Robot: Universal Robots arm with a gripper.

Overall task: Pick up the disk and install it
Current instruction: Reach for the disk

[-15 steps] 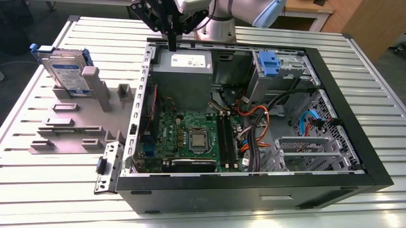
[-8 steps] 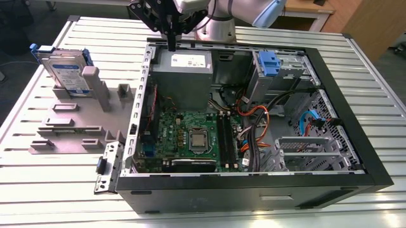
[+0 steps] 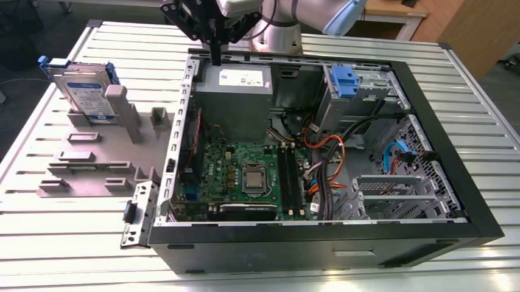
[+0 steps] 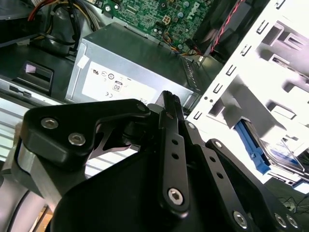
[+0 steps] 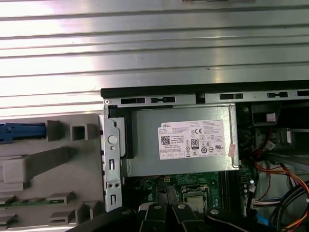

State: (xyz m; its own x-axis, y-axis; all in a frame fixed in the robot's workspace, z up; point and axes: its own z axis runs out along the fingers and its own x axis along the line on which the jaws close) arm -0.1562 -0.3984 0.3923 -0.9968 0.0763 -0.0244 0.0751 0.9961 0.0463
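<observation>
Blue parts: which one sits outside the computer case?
The disk, upright on the grey holder at the exterior view's left; the blue latch sits inside the case.

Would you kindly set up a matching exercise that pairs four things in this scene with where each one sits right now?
Things:
1. the disk
2. the gripper
3. the grey metal box
4. the blue latch piece

Places:
A. inside the case, at its far end, toward the exterior view's right
B. above the case's far rim, holding nothing
C. upright in the grey holder, outside the case
D. inside the case, white sticker facing up

Pairs: 1-C; 2-B; 3-D; 4-A
</observation>
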